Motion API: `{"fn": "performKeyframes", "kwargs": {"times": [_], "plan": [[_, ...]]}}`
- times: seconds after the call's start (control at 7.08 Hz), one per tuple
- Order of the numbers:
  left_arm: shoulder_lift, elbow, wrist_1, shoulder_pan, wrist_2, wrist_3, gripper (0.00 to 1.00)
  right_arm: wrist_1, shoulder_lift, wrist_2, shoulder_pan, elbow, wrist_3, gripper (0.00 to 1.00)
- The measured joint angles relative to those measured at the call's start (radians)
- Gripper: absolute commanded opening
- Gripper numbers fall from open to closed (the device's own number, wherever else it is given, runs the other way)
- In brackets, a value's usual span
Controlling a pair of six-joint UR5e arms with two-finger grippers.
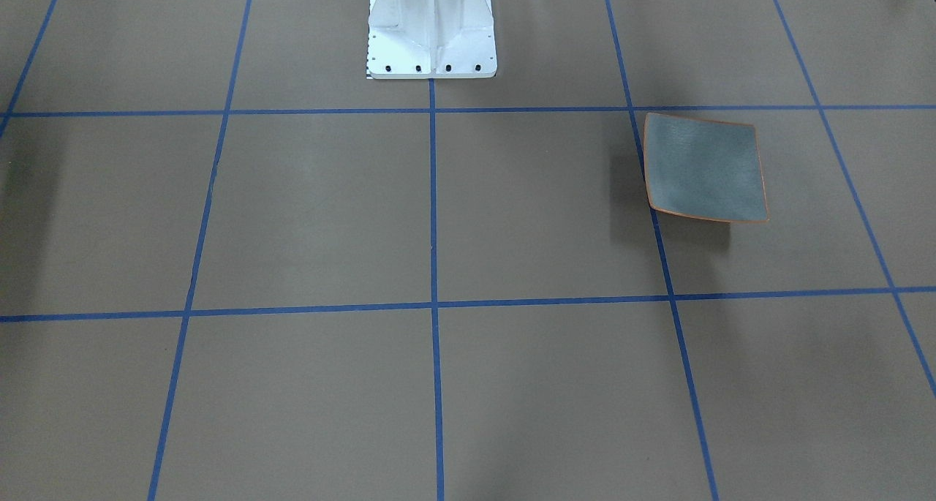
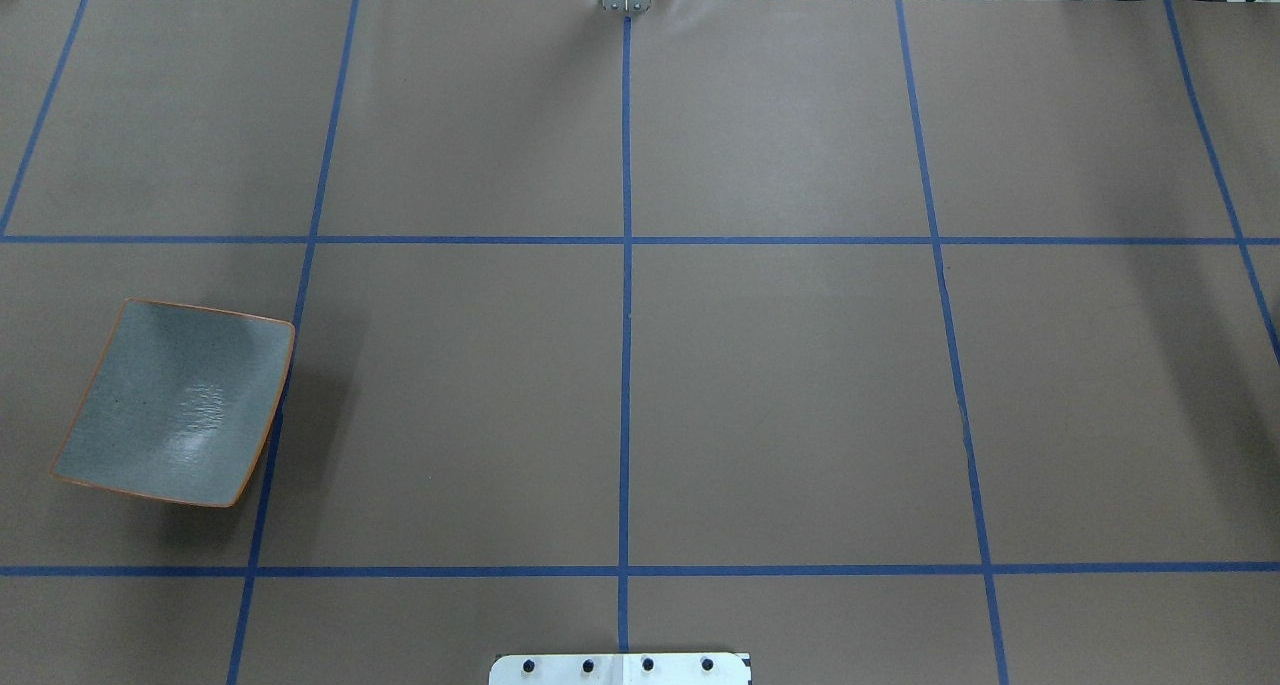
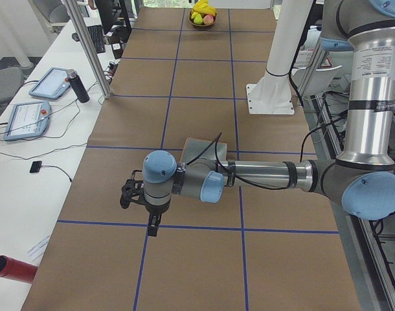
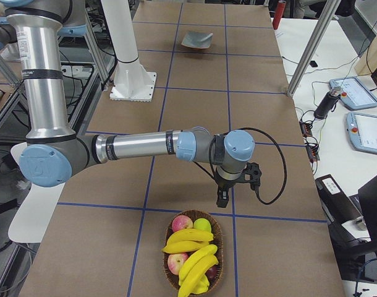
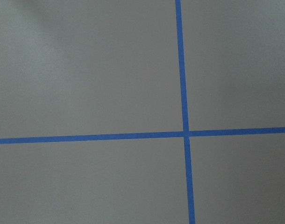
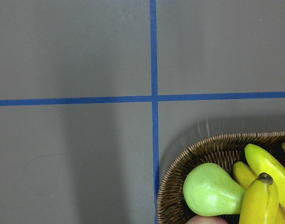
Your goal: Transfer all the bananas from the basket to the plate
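Hanging fingers-down, my right hand (image 4: 222, 199) hovers above the tabletop (image 2: 780, 395) just beside the basket (image 4: 220, 242), off its rim on the side that faces the plate, and it touches nothing. It shows only from the side, so I cannot tell whether it is clenched or released.

All the bananas (image 4: 190, 246) lie in that woven basket, piled across one another, bright yellow with dark tips. A green pear (image 6: 210, 191) and reddish apples (image 4: 182, 223) are tucked among them. From my right wrist I look down on the basket's curved rim, with the pear and two banana ends just inside it.

At the other end of the tabletop, well apart from the basket, the plate (image 2: 175, 400) sits on my left side, grey-blue with an orange rim. One edge lies over a blue tape line (image 2: 625, 365).

My left hand (image 3: 152, 227) hangs near the plate, fingers down, over a crossing of tape lines. Whether it is clenched or released I cannot tell either. Between the two arms stands the white pedestal (image 1: 431, 33).
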Motion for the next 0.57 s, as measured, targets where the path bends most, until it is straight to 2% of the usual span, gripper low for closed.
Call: {"fn": "performKeyframes", "kwargs": {"times": [0.57], "plan": [[0.012,0.016,-0.020,0.002,-0.007,-0.007,1.00,0.000,-0.004,0.002,-0.001,0.001,0.000,1.00]]}}
